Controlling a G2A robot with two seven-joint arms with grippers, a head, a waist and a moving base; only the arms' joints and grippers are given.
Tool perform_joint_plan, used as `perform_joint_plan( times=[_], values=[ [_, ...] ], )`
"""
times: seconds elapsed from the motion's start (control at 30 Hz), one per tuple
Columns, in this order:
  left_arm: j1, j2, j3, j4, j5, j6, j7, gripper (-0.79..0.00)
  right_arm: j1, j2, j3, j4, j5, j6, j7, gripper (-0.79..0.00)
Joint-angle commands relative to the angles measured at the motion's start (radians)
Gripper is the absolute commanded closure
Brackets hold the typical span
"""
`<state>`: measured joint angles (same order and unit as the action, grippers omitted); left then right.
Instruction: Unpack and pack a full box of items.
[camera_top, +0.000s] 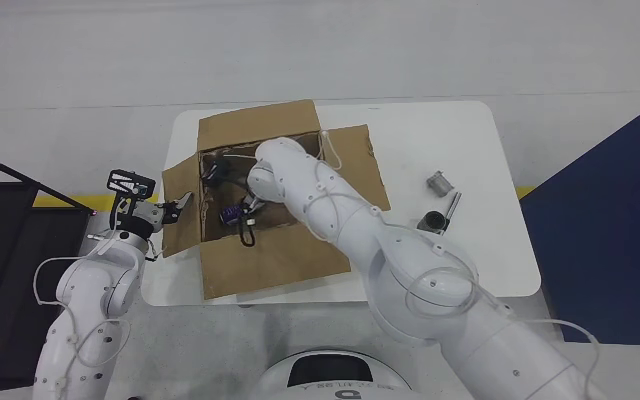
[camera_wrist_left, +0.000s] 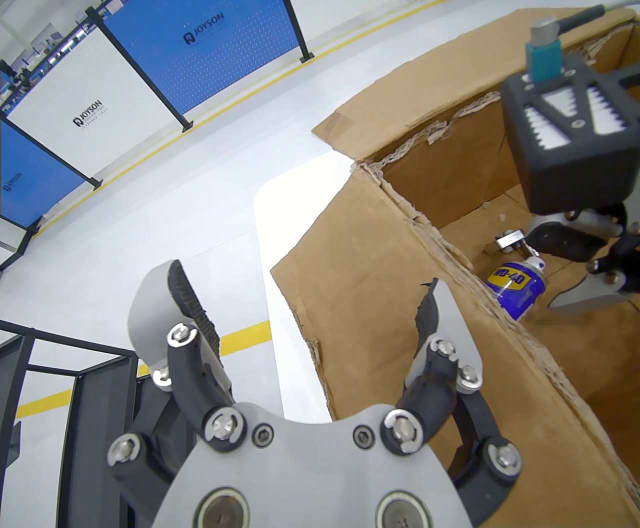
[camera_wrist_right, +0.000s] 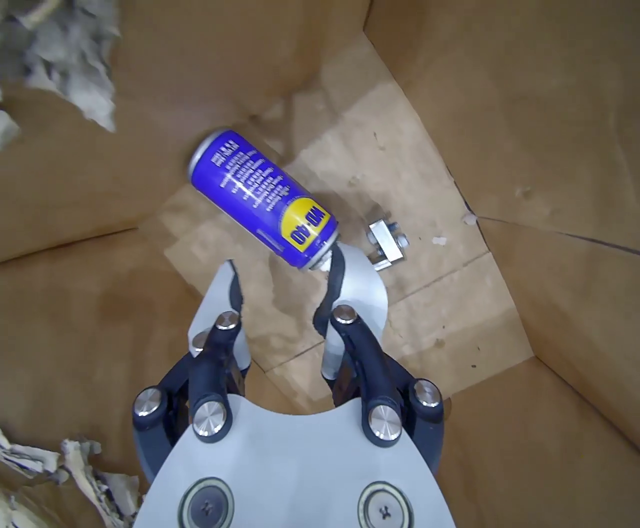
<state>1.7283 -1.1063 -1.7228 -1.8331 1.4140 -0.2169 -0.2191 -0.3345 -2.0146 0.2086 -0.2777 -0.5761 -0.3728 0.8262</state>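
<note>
Right gripper hangs inside the brown cardboard box with its two fingers spread and nothing between them. Just ahead of its fingertips, the blue and yellow cylindrical spray can lies on its side on the box floor. The can's nozzle end sits right at the tip of one finger; we cannot tell whether they touch. From there the long axis runs away from the gripper on a slant, neither square across the gap nor in line with it. We judge that the wrist must turn and advance until the jaws straddle the body. A small silvery metal clamp lies just beyond that same finger, on its outer side. Our left gripper, also spread and empty, hangs outside the box wall, well apart from the can, so the right arm is the nearer.
</note>
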Motion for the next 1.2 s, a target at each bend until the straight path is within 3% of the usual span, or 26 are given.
perform_joint_plan(
  times=[0.0, 0.53, 0.7, 0.83, 1.07, 1.17],
  values=[
    [0.000, 0.000, 0.000, 0.000, 0.000, 0.000, 0.000, -0.785, 0.002, 0.000, 0.000, 0.000, 0.005, -0.002, -0.003, -0.785],
    [0.000, 0.000, 0.001, -0.002, 0.003, 0.003, 0.007, -0.785, -0.008, 0.014, 0.006, -0.010, -0.007, -0.026, -0.029, -0.785],
    [0.015, -0.002, -0.010, -0.047, -0.021, 0.001, 0.018, -0.785, 0.010, 0.032, 0.028, -0.023, -0.028, -0.043, -0.171, -0.785],
    [0.024, -0.001, -0.023, -0.098, -0.054, -0.035, -0.018, -0.785, 0.019, 0.070, 0.044, -0.052, -0.079, -0.051, -0.372, -0.785],
    [-0.002, 0.003, -0.006, -0.172, -0.038, -0.102, -0.103, -0.785, -0.062, 0.178, 0.080, -0.280, -0.203, 0.205, -0.580, -0.785],
    [-0.002, 0.003, -0.006, -0.172, -0.038, -0.102, -0.103, -0.785, -0.062, 0.178, 0.080, -0.280, -0.203, 0.205, -0.580, -0.785]
  ],
)
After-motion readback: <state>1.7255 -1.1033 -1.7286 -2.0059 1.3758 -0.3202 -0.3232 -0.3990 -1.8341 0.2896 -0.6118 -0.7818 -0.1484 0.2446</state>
